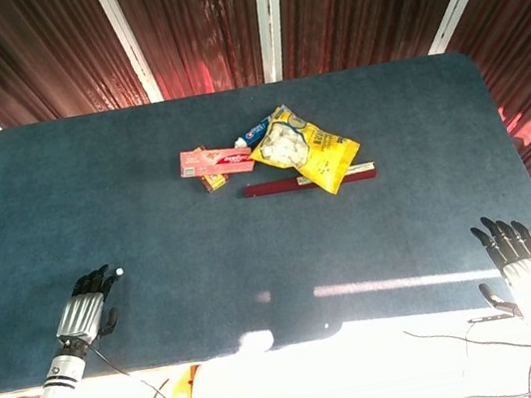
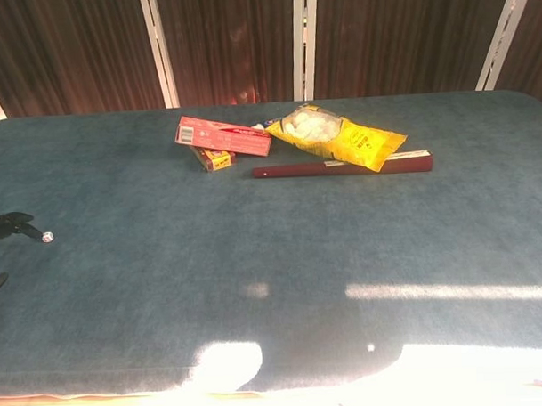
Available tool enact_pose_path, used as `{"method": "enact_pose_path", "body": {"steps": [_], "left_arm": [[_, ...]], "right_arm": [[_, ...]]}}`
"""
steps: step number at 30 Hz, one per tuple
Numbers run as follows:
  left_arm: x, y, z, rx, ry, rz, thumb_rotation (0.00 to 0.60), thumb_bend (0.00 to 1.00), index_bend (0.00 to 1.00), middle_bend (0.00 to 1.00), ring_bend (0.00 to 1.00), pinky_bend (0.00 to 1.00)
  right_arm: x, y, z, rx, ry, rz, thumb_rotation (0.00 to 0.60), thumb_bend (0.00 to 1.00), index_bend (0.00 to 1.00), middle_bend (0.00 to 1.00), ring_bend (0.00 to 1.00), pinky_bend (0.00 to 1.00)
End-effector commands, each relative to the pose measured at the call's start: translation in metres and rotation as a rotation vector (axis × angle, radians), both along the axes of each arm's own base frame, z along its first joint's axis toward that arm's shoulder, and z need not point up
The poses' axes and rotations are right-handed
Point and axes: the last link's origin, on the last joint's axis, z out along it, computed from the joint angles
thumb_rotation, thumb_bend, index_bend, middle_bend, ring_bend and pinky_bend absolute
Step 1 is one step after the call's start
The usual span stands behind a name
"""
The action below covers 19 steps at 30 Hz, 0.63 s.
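At about seven o'clock on the blue table (image 1: 141,178), close to the near edge, the left hand (image 1: 83,309) lies palm down with its fingers stretched forward and slightly apart, holding nothing; the chest view catches only its dark fingertips (image 2: 13,225) at the left border. At about four o'clock, by the near right corner, the right hand (image 1: 511,246) is likewise empty, fingers spread and pointing away from the robot (strong sunlight washes out its wrist). Both hands are well apart from the things clustered near the table's middle, toward twelve o'clock: a red carton (image 1: 216,160) lying across a smaller orange box (image 1: 208,180), a yellow snack bag (image 1: 306,148) just to their right with a blue-and-white tube (image 1: 256,133) at its upper left edge, and a long dark red box (image 1: 284,185) partly under the bag's lower corner
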Motion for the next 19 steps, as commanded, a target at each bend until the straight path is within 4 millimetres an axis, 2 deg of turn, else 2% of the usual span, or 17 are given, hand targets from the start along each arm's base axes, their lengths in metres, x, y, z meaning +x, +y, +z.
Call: {"method": "enact_pose_path", "body": {"steps": [1, 4, 6, 8, 11, 15, 19], "left_arm": [[0.013, -0.023, 0.015, 0.047, -0.028, -0.096, 0.6, 0.55, 0.19, 0.0, 0.0, 0.08], [0.018, -0.052, 0.039, 0.112, -0.04, -0.153, 0.6, 0.55, 0.06, 0.0, 0.0, 0.09], [0.017, -0.083, 0.059, 0.144, -0.056, -0.158, 0.6, 0.54, 0.0, 0.0, 0.0, 0.08], [0.014, -0.117, 0.075, 0.146, -0.069, -0.138, 0.6, 0.53, 0.0, 0.0, 0.0, 0.08], [0.009, -0.143, 0.089, 0.119, -0.103, -0.107, 0.6, 0.49, 0.0, 0.0, 0.0, 0.08], [0.004, -0.145, 0.098, 0.111, -0.117, -0.074, 0.6, 0.35, 0.0, 0.0, 0.0, 0.08], [0.006, -0.143, 0.101, 0.131, -0.103, -0.089, 0.6, 0.32, 0.0, 0.0, 0.0, 0.08]], "right_arm": [[0.0, 0.0, 0.001, -0.001, 0.0, 0.001, 0.6, 0.29, 0.0, 0.0, 0.0, 0.0], [0.0, 0.002, 0.002, -0.004, -0.001, 0.002, 0.6, 0.29, 0.0, 0.0, 0.0, 0.0], [-0.001, 0.002, 0.002, -0.008, 0.001, 0.0, 0.6, 0.29, 0.0, 0.0, 0.0, 0.0], [-0.002, 0.002, 0.002, -0.009, 0.005, -0.006, 0.6, 0.29, 0.0, 0.0, 0.0, 0.0], [-0.002, 0.002, 0.0, -0.009, 0.013, -0.013, 0.6, 0.29, 0.0, 0.0, 0.0, 0.0], [-0.002, 0.002, -0.002, -0.011, 0.018, -0.023, 0.6, 0.29, 0.0, 0.0, 0.0, 0.0], [-0.002, 0.003, -0.005, 0.0, 0.028, -0.021, 0.6, 0.29, 0.0, 0.0, 0.0, 0.0]]}}
